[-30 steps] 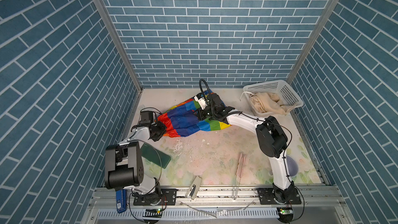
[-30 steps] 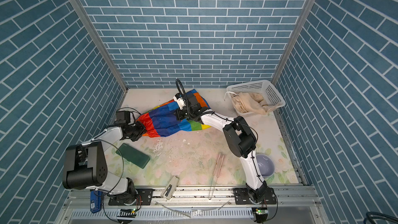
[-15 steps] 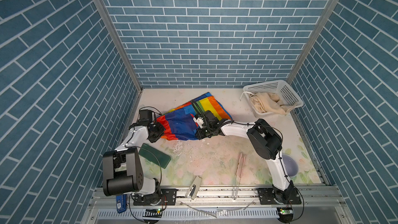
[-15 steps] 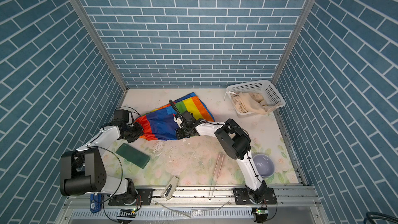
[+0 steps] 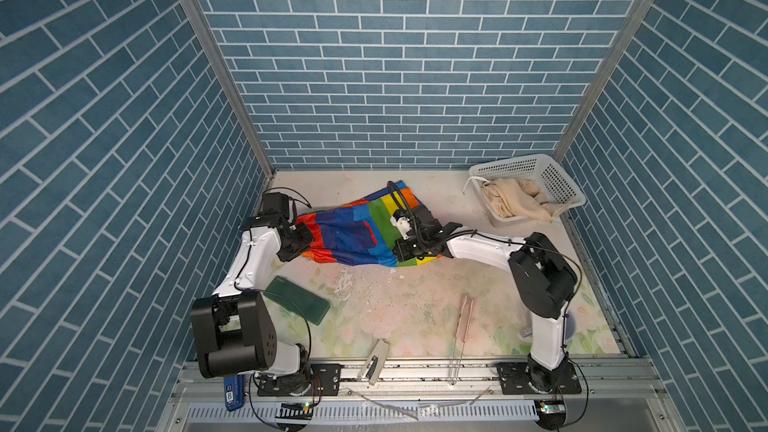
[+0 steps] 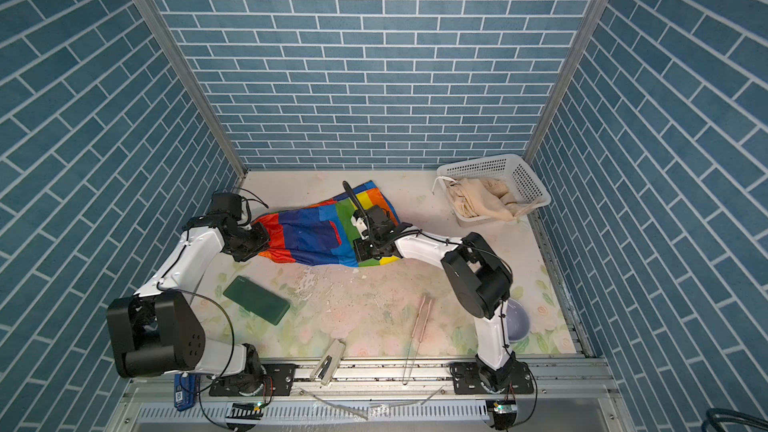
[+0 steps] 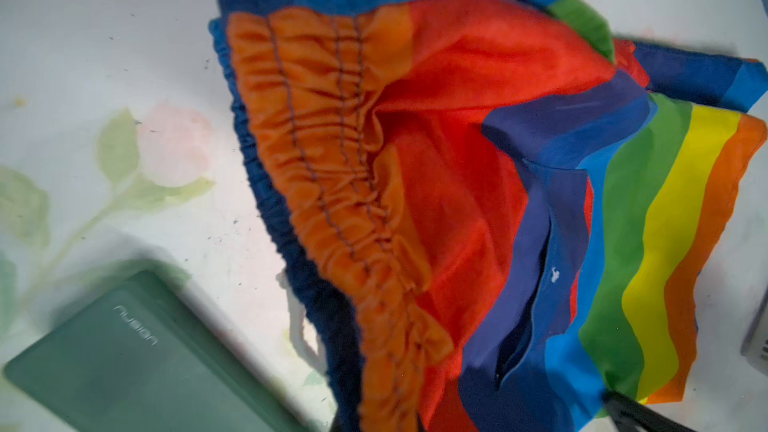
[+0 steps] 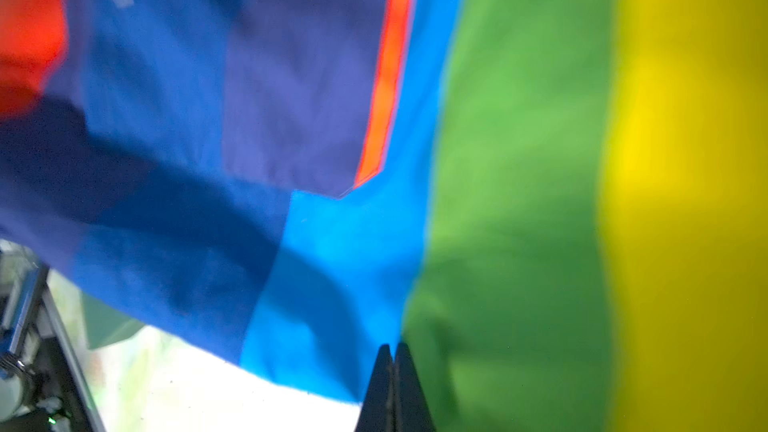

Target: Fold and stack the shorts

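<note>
Right hand (image 8: 392,357): fingers pressed together on the lower hem of the rainbow shorts (image 5: 353,234), at the blue-green boundary; a pinch on thin cloth, by my judgement. Left hand (image 5: 299,243): at the gathered waistband end and apparently closed on it, fingertips hidden. The garment hangs stretched between the two hands, partly clear of the bench (image 5: 395,309).

Beige shorts (image 5: 515,201): bunched in the basket (image 5: 557,176), well apart from the right hand on its outer, far side.

Step in hand, as judged: carrying the first pair over to fold it. Recommended: keep both hands level and the cloth taut, lay the hem flat before releasing, and set it down clear of the green case (image 7: 124,359) lying near the left hand.

Writing: the case bears pale lettering, roughly "nubion", blurred. A small white emblem (image 7: 555,274) on the blue panel cannot be read.
</note>
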